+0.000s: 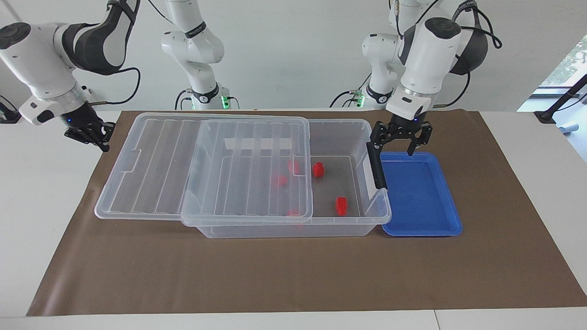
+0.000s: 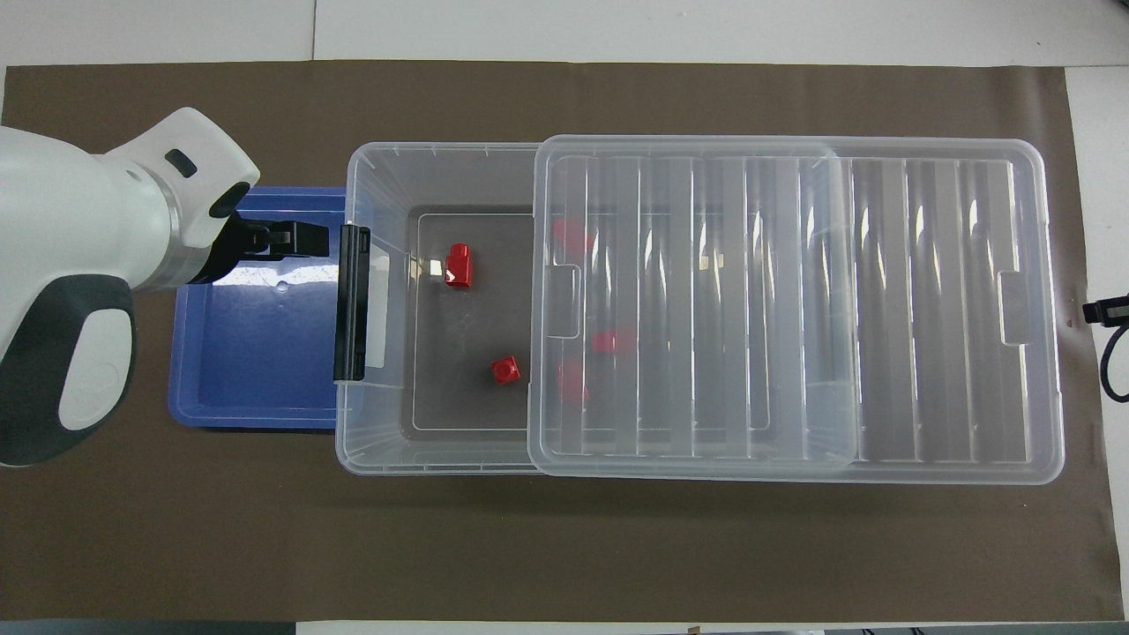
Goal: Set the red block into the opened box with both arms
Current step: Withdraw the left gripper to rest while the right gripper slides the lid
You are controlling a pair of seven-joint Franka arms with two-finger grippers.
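Clear box [image 1: 293, 224] on brown mat [image 1: 293, 275], central on table [image 1: 46, 206]. Ribbed clear lid [image 1: 202, 169] slid toward the right arm's end, overhanging the box there and leaving the left arm's end uncovered. Black end latch [image 1: 376, 167] upright on the uncovered end wall, between box interior and blue tray [image 1: 419, 195]. Tray touching or just beside that end wall; contact not determinable.

Red block [image 1: 318, 170] resting on the box floor in the uncovered part, nearer to the robots. Second red block [image 1: 341, 206] on the same floor, farther from the robots, well apart from the first. Further red blocks [image 1: 279, 180] under the lid, visible only as blurred shapes through the ribs; count not determinable.

Left gripper [image 1: 398, 145] raised over the tray's part farther from the robots, fingers spread wide, nothing between them. Right gripper [image 1: 94, 134] over the mat edge at the right arm's end, clear of the lid, fingertips pressed together, nothing held. In the overhead view, only a tip [image 2: 1107, 310] of it visible, remainder cut off.
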